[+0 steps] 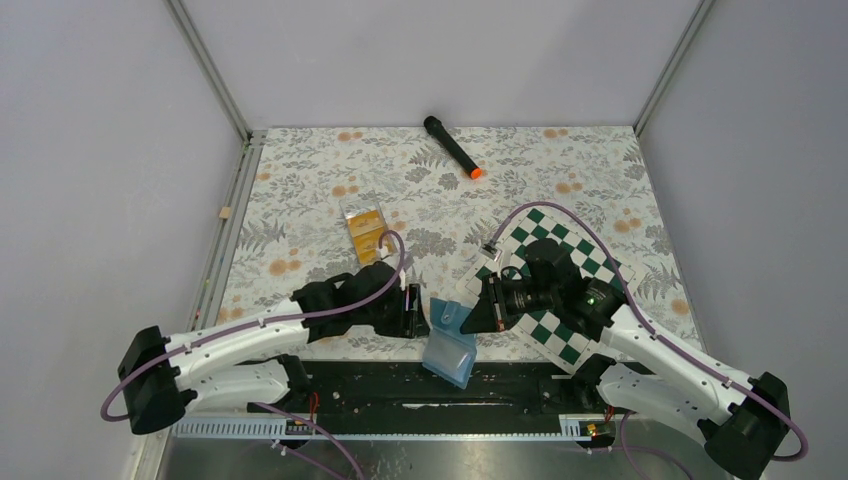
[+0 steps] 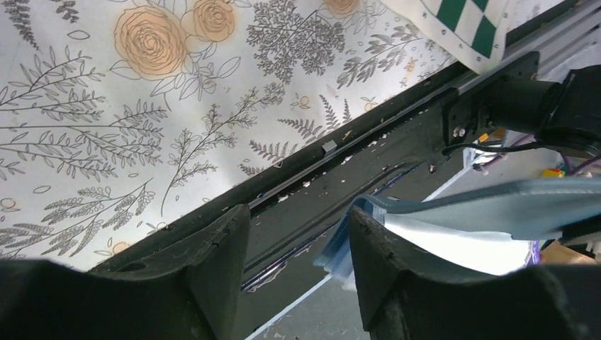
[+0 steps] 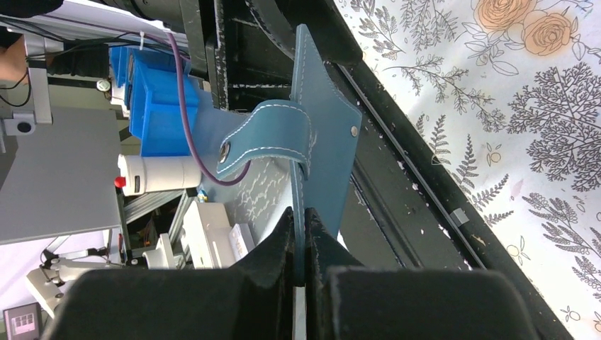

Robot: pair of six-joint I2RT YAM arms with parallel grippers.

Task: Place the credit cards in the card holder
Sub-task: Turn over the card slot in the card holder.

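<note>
The blue card holder [image 1: 449, 338] hangs open over the table's near edge, between the two arms. My right gripper [image 1: 489, 305] is shut on its upper flap; in the right wrist view the blue flap [image 3: 322, 152] with its snap tab stands edge-on between my fingers [image 3: 300, 237]. My left gripper [image 1: 418, 318] is open and empty, just left of the holder; in the left wrist view the holder's edge [image 2: 453, 212] shows between my fingers, beside the right one. The orange-yellow credit cards [image 1: 366, 236] lie in a clear tray further back on the table.
A black microphone with an orange tip [image 1: 452, 147] lies at the back. A green-and-white chessboard [image 1: 555, 280] lies under the right arm. The black base rail [image 1: 400, 385] runs along the near edge.
</note>
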